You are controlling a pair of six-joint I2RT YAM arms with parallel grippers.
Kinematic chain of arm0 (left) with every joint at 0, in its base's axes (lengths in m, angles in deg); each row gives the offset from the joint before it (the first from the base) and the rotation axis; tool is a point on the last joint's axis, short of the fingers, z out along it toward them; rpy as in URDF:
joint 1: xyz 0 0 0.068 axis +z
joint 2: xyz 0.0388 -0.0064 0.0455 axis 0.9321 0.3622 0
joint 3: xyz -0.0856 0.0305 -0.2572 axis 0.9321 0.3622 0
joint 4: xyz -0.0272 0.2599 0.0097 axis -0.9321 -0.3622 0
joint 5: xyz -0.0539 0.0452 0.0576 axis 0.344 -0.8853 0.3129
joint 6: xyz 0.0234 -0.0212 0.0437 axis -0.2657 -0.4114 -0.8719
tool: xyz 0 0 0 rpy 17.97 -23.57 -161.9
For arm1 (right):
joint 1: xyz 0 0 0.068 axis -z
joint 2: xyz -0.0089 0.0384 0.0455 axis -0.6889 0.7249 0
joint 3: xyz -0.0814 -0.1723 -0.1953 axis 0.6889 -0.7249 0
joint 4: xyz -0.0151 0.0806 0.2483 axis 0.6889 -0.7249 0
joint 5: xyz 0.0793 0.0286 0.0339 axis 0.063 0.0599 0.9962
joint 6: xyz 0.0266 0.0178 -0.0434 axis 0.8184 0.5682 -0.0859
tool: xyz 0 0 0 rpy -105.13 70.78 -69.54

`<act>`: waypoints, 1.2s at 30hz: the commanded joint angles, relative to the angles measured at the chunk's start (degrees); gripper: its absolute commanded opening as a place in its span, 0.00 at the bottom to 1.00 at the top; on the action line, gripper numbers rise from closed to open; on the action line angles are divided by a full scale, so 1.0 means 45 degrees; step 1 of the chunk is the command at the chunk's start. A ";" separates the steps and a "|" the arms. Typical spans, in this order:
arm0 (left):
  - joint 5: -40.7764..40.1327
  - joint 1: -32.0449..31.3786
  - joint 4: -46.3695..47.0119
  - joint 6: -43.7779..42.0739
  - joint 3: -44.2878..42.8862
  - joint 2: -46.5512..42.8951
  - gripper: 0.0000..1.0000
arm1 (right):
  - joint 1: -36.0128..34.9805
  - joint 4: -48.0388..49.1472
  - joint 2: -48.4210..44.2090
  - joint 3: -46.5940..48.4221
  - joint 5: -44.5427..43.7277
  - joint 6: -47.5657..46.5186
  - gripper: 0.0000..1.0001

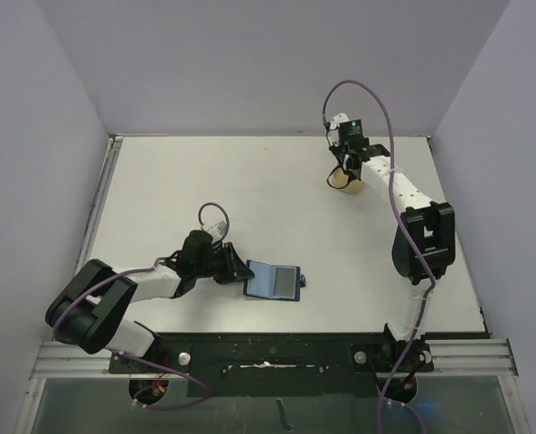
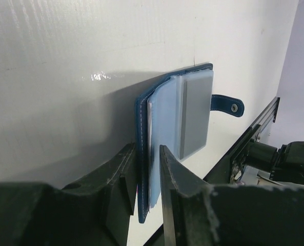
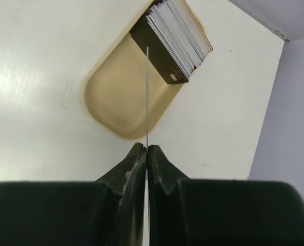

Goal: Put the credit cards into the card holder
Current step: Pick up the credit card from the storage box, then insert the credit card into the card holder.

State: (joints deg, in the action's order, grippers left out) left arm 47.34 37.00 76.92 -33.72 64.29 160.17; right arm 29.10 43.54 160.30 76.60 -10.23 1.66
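Observation:
The card holder (image 1: 274,280) lies open on the table near the front, navy outside and lighter blue inside (image 2: 167,118), with a grey card (image 2: 195,118) in its pocket. My left gripper (image 2: 146,149) straddles its near edge; a gap shows between one finger and the inner leaf, so it is open. At the back right, my right gripper (image 3: 146,147) is shut on one credit card (image 3: 147,92), seen edge-on above the tan dish (image 3: 121,102). A stack of credit cards (image 3: 177,36) stands at the dish's far end.
The card holder's strap with a snap (image 2: 227,105) sticks out to the right. The tan dish (image 1: 344,183) sits near the back wall under the right gripper (image 1: 343,172). The left gripper (image 1: 239,268) lies low on the table.

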 commanded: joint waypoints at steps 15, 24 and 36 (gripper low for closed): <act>-0.0845 0.0034 0.0171 0.0093 0.0403 -0.1189 0.00 | -0.2311 0.0071 -0.6835 -0.5605 0.4216 0.9024 0.00; -0.1029 0.0048 0.1517 0.1193 0.0769 -0.0998 0.00 | -0.3135 0.2108 -0.8923 -0.9039 0.6604 1.2034 0.00; -0.1340 0.0048 0.2473 0.2053 0.0941 -0.0470 0.00 | -0.4849 0.5024 -0.8178 -1.1025 0.7673 1.4482 0.00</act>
State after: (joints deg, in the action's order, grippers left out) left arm 42.64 37.00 83.04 -26.03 68.09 157.57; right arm 10.37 56.35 121.75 27.62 20.85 61.76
